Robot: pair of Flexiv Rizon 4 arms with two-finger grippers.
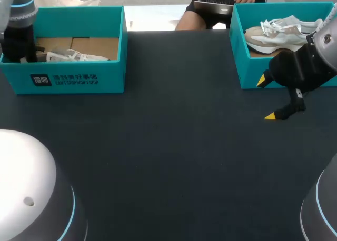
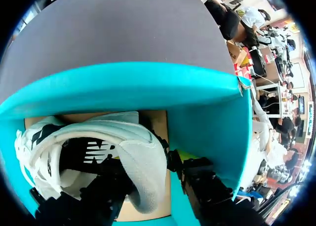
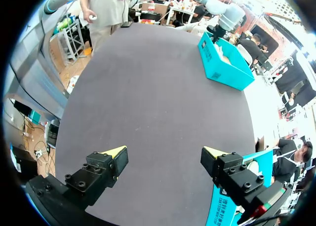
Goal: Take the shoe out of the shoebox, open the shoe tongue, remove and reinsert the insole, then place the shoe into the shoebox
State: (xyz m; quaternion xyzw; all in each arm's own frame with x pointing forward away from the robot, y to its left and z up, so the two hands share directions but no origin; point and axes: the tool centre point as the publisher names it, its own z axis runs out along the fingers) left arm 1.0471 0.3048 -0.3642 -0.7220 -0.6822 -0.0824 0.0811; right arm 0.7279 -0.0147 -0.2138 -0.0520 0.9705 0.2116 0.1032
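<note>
Right gripper [image 1: 265, 99], 3 o'clock: yellow tips apart over the matte dark table [image 1: 158, 162]. Teal left shoebox [image 1: 79, 80], 10 o'clock, black print on front, holds the white mesh sneaker [image 2: 123, 137]. Left gripper [image 2: 148, 179] is at the sneaker; its grip cannot be told. Right shoebox [image 1: 253, 67], 2 o'clock, holds the beige sneaker [image 1: 279, 33].

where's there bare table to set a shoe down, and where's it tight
Free: the wide table between the left shoebox and the right shoebox, down to the near edge. Tight: just before the right shoebox, where the right gripper hangs open. The left shoebox holds the white shoe and the left gripper; the right one holds the beige shoe.
</note>
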